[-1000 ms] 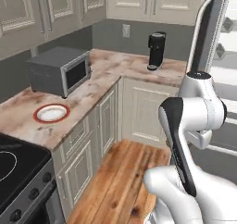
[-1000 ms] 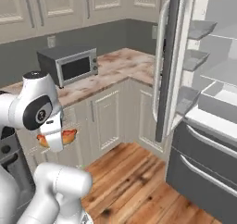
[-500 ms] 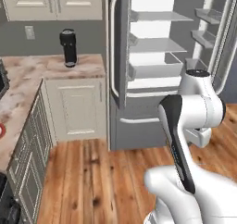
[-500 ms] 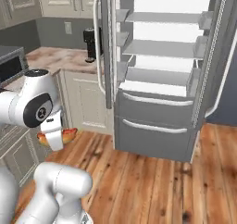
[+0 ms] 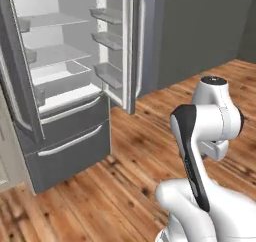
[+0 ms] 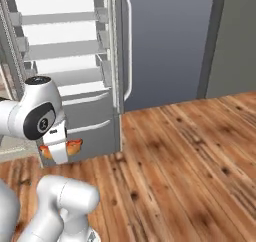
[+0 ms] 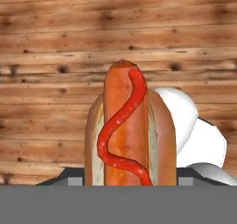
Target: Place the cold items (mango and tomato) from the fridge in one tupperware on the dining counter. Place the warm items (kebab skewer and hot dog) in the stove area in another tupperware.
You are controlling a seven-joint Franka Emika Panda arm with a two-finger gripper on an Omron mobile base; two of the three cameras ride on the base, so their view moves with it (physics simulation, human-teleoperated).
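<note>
Fridge (image 5: 65, 86): tall, dark grey, doors swung wide; white inner shelves bare where visible; two grey drawer fronts with pale bar handles below. Stands at far left in left base view, far left to centre in right base view.
Fridge door (image 6: 165, 41): dark grey panel right of the open compartment, with long pale curved bar handle (image 6: 129, 46) along its right edge.
Floor (image 6: 190, 156): brown wood planks with dark knots, spanning near ground right of fridge; seen directly beneath the hand in hand view.
Arm (image 5: 205, 131): white with dark joints, folded low over the base, near right in left base view, near left in right base view.
Gripper (image 6: 59, 148): pointing down under the wrist, above the floor and in front of the lower fridge drawer; jaws closed around the hot dog, part-way apart on its width.
Hot dog (image 7: 129, 135): orange-red sausage in tan bun, wavy red sauce line on top; held lengthwise between the fingers, clear of the floor. Orange ends showing either side of the wrist in right base view.
</note>
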